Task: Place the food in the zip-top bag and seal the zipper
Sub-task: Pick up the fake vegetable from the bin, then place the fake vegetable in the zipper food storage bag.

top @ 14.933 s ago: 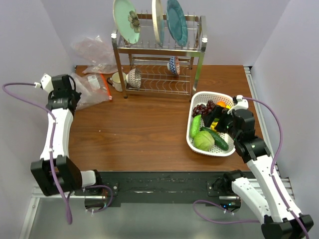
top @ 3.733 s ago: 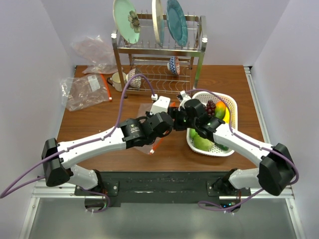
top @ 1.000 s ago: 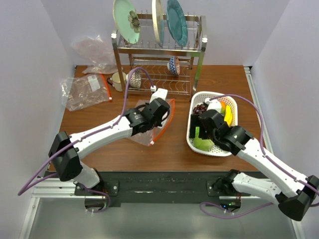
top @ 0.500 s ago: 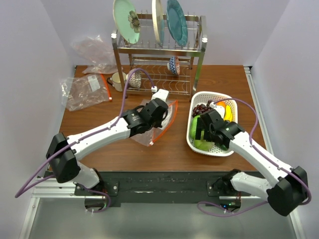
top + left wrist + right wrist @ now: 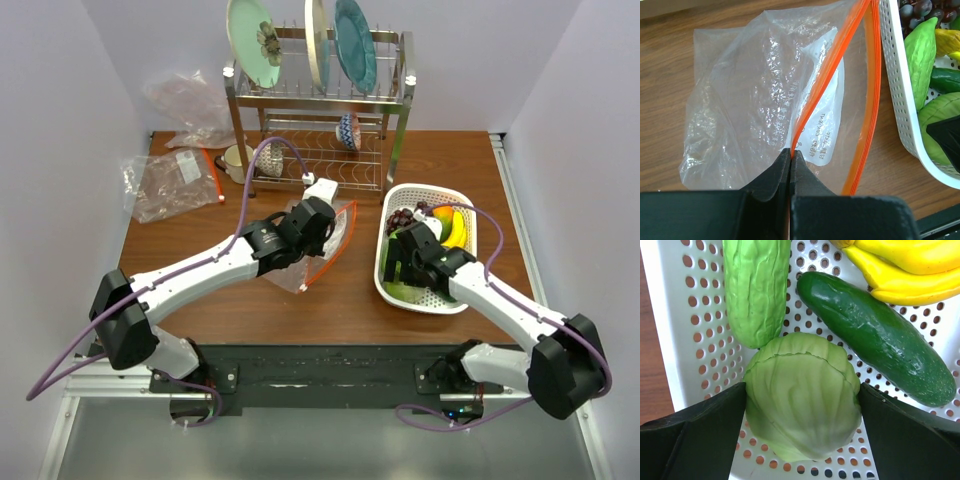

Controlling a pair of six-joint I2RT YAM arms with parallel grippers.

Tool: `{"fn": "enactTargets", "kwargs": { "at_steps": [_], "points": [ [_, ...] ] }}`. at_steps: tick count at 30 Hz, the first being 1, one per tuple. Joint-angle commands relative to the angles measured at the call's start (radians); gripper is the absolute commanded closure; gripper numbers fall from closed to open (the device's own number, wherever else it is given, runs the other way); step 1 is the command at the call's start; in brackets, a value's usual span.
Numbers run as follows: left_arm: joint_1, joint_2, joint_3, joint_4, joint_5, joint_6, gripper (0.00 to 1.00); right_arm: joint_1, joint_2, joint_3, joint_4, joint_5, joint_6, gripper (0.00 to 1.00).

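Observation:
The zip-top bag (image 5: 297, 268) (image 5: 745, 95) is held up over the wood left of the basket, mouth gaping toward it. My left gripper (image 5: 330, 228) (image 5: 791, 152) is shut on the near side of its orange-red zipper (image 5: 830, 75); the zipper's other side (image 5: 869, 100) curves away. The food sits in the white mesh basket (image 5: 455, 303) (image 5: 670, 335): green cabbage (image 5: 802, 395), pale cucumber (image 5: 757, 285), dark cucumber (image 5: 875, 345), bananas (image 5: 905, 265) (image 5: 456, 228), grapes (image 5: 402, 218). My right gripper (image 5: 405, 272) (image 5: 802, 405) reaches down into the basket, its jaws wide and touching both sides of the cabbage, which rests on the basket floor.
A metal dish rack (image 5: 320, 110) with plates and bowls stands at the back. A second clear bag with a pale label (image 5: 170, 182) and a crumpled bag (image 5: 185, 98) lie at the back left, with a mug (image 5: 236, 160) beside the rack.
My right gripper swung toward the basket's near-left part and came down around the cabbage, jaws narrowing slightly. The left gripper carried the bag toward the middle of the table and took hold of the zipper.

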Motion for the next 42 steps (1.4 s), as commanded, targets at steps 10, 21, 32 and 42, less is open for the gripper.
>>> {"fn": "enactTargets", "kwargs": {
  "at_steps": [10,21,32,42],
  "points": [
    [0.003,0.008,0.081,-0.018,-0.008,0.024,1.00,-0.001,-0.195,0.180,-0.122,0.051,-0.098,0.46],
    [0.003,0.054,0.164,-0.060,0.015,0.024,1.00,-0.002,-0.205,0.386,0.027,-0.311,-0.156,0.45],
    [0.003,0.049,0.217,-0.107,0.061,0.010,1.00,-0.001,-0.178,0.299,0.494,-0.528,-0.009,0.46],
    [0.015,0.008,0.264,-0.088,0.179,-0.022,1.00,0.001,-0.093,0.163,0.653,-0.548,0.065,0.47]
  ]
}}
